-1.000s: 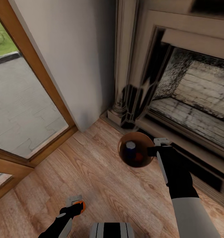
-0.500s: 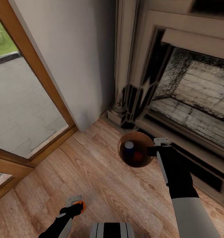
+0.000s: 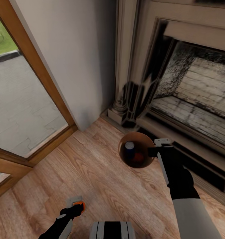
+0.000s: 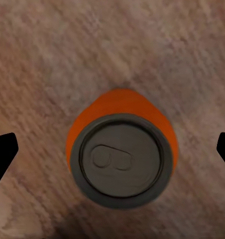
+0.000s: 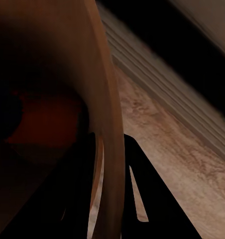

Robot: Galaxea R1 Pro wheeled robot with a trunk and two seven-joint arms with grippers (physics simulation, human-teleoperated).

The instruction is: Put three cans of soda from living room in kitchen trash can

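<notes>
Fireplace (image 3: 192,93) stood ahead. Right hand (image 3: 156,151) pinched the trash can (image 3: 136,154) rim, blue can (image 3: 129,146) inside. Left hand (image 3: 77,206) was spread around an orange can (image 4: 121,152); it was not over the bin.

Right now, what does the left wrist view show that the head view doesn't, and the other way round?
Left wrist view alone: the grey lid with pull tab of the orange can, seen end-on, with the dark fingers standing apart on either side of it.

Head view alone: the brown bin pinched at its rim by the right gripper, a blue can inside it, the fireplace and the glass door.

Both: the orange can and the wood floor.
</notes>
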